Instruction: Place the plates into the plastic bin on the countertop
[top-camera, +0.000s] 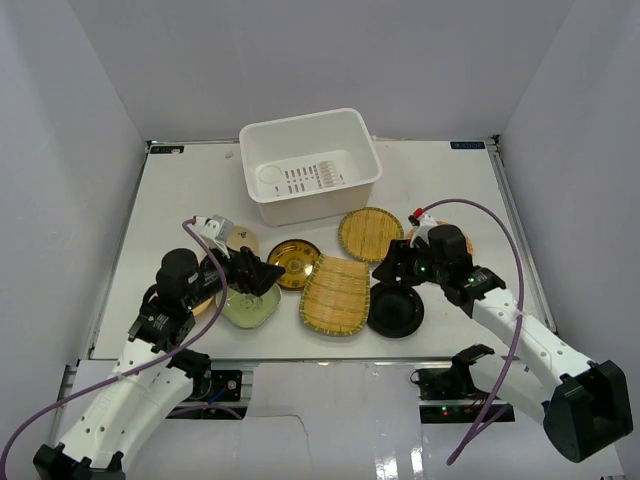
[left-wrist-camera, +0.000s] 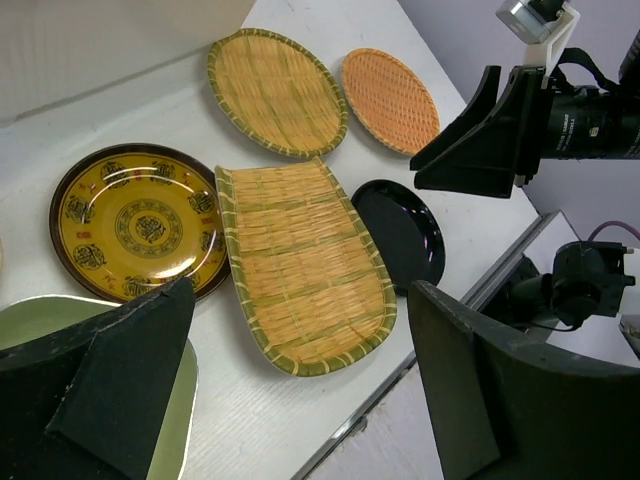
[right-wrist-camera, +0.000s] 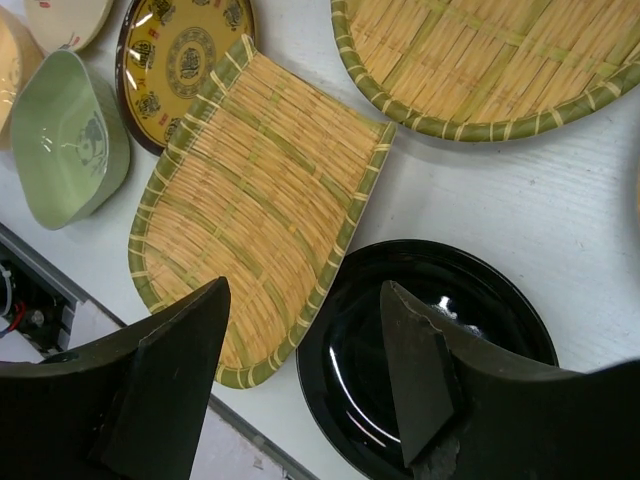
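The white plastic bin stands empty at the back of the countertop. Plates lie in front of it: a gold patterned one, a pale green one, a long woven tray, a round woven tray and a glossy black plate. My left gripper hangs open over the pale green plate, holding nothing. My right gripper is open above the black plate. Its jaws hang well above the countertop.
A beige dish lies behind the left gripper. An orange woven plate sits at the right, mostly hidden by the right arm from above. Grey walls enclose the countertop. Its front edge runs close under both grippers.
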